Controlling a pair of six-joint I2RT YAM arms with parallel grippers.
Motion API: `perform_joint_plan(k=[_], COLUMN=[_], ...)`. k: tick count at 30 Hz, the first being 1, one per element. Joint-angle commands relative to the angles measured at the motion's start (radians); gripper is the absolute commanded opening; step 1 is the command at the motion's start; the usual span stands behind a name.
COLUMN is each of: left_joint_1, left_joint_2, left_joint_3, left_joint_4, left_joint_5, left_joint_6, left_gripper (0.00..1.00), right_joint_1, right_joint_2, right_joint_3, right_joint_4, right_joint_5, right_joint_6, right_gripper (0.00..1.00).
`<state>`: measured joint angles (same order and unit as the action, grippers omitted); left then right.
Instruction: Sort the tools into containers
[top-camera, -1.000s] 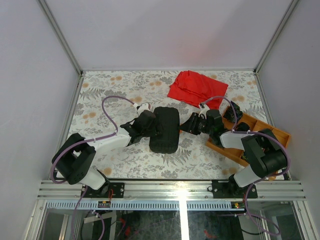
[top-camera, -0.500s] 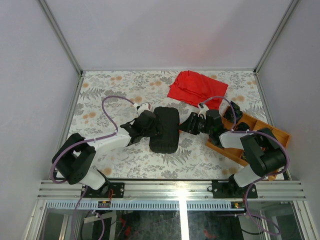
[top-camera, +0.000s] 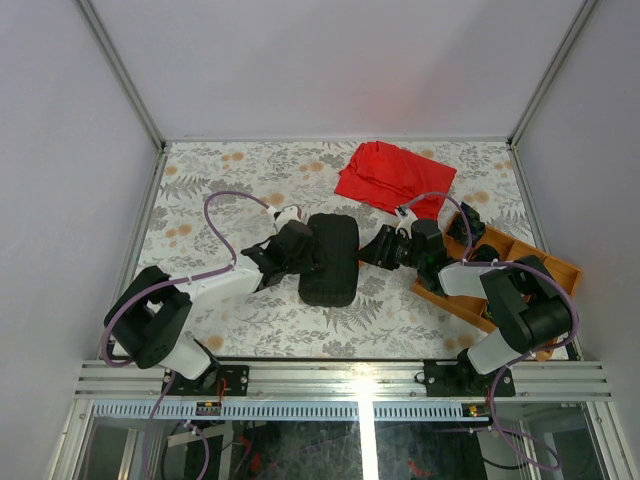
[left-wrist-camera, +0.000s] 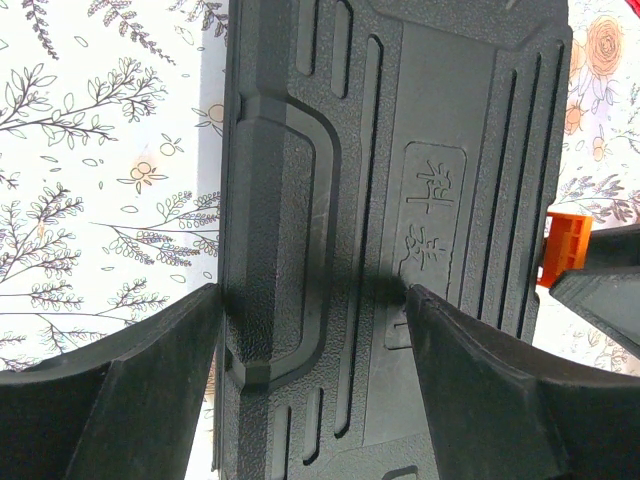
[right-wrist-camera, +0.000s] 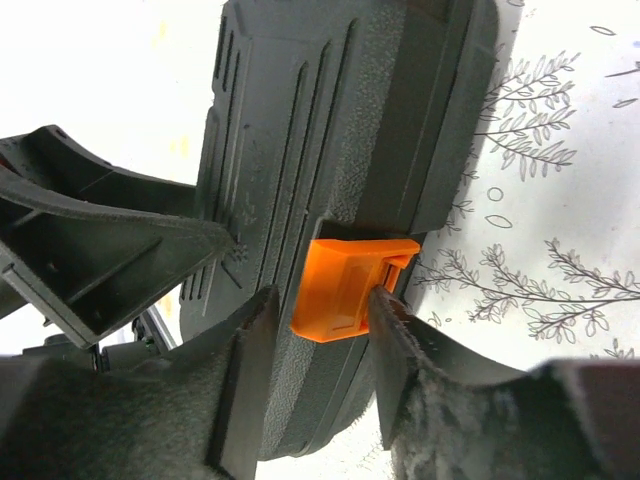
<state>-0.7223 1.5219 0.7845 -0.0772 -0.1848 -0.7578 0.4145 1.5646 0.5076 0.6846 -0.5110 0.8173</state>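
The closed case (top-camera: 330, 259) lies mid-bench, left hand (left-wrist-camera: 310, 330) clamped across its lid edge. The right hand (right-wrist-camera: 320, 330) has widened around the orange latch (right-wrist-camera: 350, 282), now straddling without squeezing; unlatching appears underway.

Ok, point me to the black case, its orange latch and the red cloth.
black case (top-camera: 330, 260), top view, middle of the ribbed lid.
orange latch (right-wrist-camera: 345, 283), right wrist view, flat face of the clip.
red cloth (top-camera: 392, 174), top view, centre of the folds.

the black tool case (top-camera: 331, 258) blocks the middle of the table, hemmed by both grippers, with the red cloth (top-camera: 393, 176) behind and wooden tray (top-camera: 560, 268) right.
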Motion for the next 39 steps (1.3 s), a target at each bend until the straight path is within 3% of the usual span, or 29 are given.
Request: perform_joint_plan(k=[1, 4, 9, 15, 29, 39], left_joint_1=[-0.038, -0.039, -0.039, -0.04, -0.043, -0.046], left_joint_2=[0.106, 0.106, 0.109, 0.114, 0.119, 0.129], left_joint_3=[-0.054, -0.052, -0.049, -0.045, -0.039, -0.028], left_joint_4=[-0.18, -0.18, -0.179, -0.179, -0.179, -0.18], left_joint_5=[0.034, 0.034, 0.034, 0.035, 0.039, 0.041], left_joint_6=[0.041, 0.043, 0.043, 0.044, 0.044, 0.048], left_gripper=[0.72, 0.71, 0.71, 0.71, 0.71, 0.71], right_joint_1=[0.052, 0.054, 0.055, 0.06, 0.063, 0.067], right_joint_2=[-0.022, -0.032, -0.055, -0.072, -0.074, -0.045], right_joint_3=[0.045, 0.049, 0.059, 0.07, 0.077, 0.095], right_joint_4=[0.086, 0.061, 0.016, -0.018, -0.065, -0.116], right_joint_5=[-0.097, -0.087, -0.07, -0.059, -0.039, -0.025], right_joint_6=[0.015, 0.002, -0.023, -0.038, -0.06, -0.083], right_gripper=[0.42, 0.4, 0.51, 0.51, 0.35, 0.29])
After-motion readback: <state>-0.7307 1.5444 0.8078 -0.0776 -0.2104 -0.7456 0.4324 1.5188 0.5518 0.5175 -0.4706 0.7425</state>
